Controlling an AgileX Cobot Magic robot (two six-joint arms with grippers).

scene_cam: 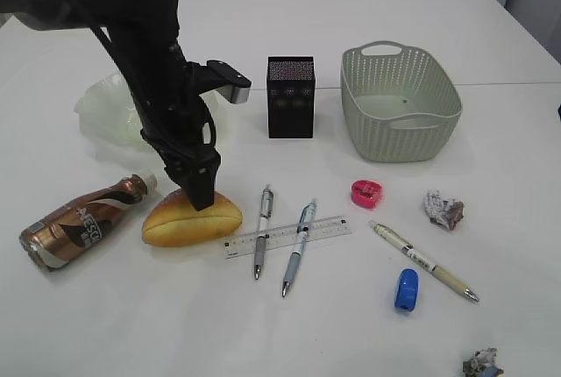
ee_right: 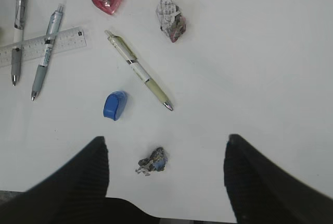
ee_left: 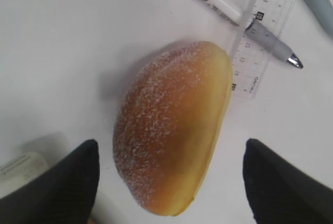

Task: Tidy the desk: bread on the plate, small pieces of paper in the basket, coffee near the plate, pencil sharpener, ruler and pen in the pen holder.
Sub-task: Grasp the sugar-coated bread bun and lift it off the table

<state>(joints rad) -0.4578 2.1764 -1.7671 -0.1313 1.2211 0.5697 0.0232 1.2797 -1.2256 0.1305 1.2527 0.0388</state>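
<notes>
The left gripper (ee_left: 169, 182), jaws spread wide, straddles the oblong golden-yellow bread (ee_left: 174, 130) without visibly touching it; the right gripper (ee_right: 166, 182) hangs open high over the desk (ee_right: 270, 52), a crumpled paper scrap in view between its fingers, holding nothing. Risk: the bread is soft and rounded, so a hard or off-centre closure would likely crush it or roll it sideways into the clear plastic ruler (ee_left: 257, 41) lying just beside its tip, disturbing the two pens resting across that ruler. The bread lies on the desk, not on the translucent pale green wavy-rimmed plate (scene_cam: 101, 118), which stands behind the bread, partly hidden by the arm. The bread's top is browner with a fine sugary dusting; its flank is smooth, glossy yellow
</notes>
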